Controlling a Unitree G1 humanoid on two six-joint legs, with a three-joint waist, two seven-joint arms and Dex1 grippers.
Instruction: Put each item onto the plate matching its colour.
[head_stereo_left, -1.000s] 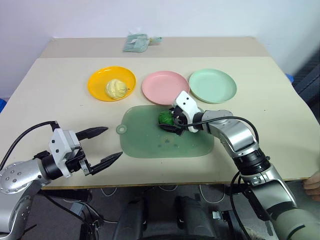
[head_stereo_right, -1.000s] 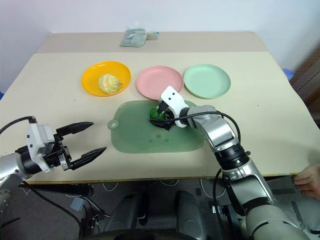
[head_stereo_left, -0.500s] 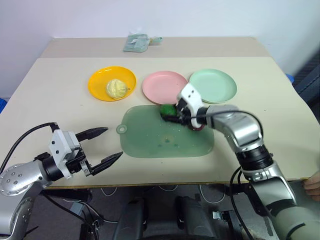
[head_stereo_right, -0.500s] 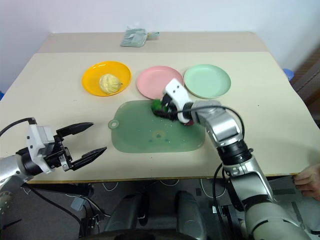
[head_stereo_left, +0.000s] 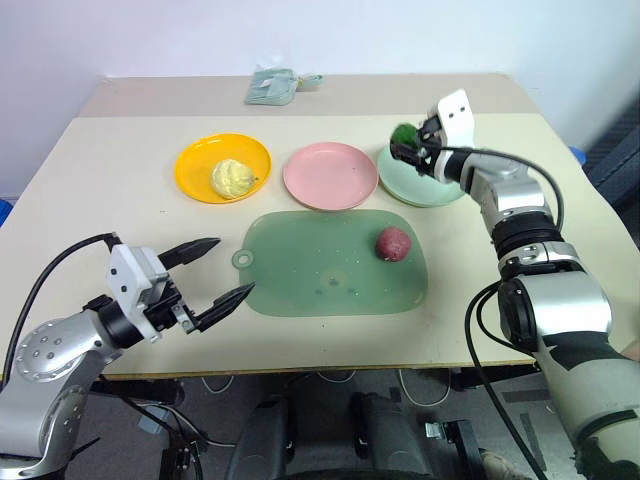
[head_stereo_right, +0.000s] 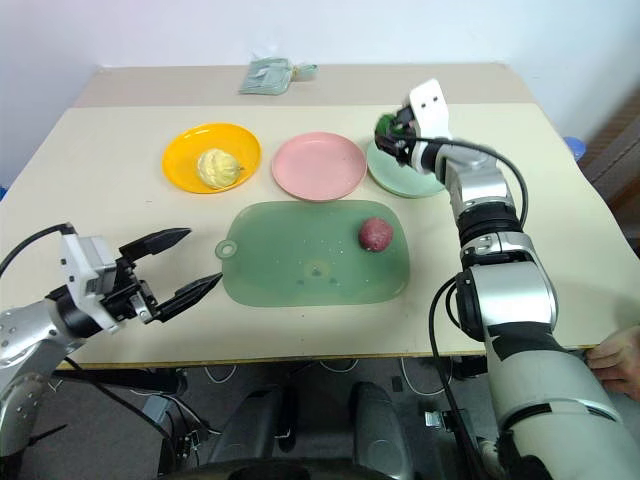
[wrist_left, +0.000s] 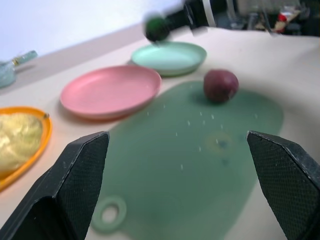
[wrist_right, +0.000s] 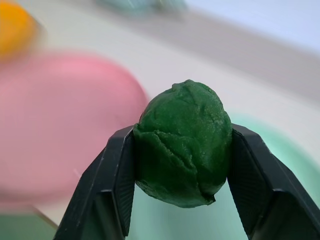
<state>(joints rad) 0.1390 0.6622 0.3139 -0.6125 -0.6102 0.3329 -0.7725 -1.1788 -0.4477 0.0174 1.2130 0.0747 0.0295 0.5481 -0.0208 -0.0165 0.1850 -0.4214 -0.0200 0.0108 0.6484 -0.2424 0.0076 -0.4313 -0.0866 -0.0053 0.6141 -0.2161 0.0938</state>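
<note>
My right gripper (head_stereo_left: 408, 143) is shut on the bumpy dark green ball (wrist_right: 182, 143) and holds it in the air over the left rim of the mint green plate (head_stereo_left: 435, 180). The maroon ball (head_stereo_left: 393, 243) lies on the right part of the translucent green mat (head_stereo_left: 320, 270). A pale yellow pear-like item (head_stereo_left: 232, 178) rests on the orange-yellow plate (head_stereo_left: 195, 160). The pink plate (head_stereo_left: 330, 175) between them holds nothing. My left gripper (head_stereo_left: 218, 268) hovers open near the table's front left, fingers pointing toward the mat.
A small crumpled pale green cloth (head_stereo_left: 272, 84) lies at the table's far edge. A person's hand (head_stereo_right: 612, 362) shows at the lower right, beside the table.
My right gripper lifted the green ball off the mat and carried it back and to the right, over the mint plate. The maroon ball, hidden before, now shows on the mat.
</note>
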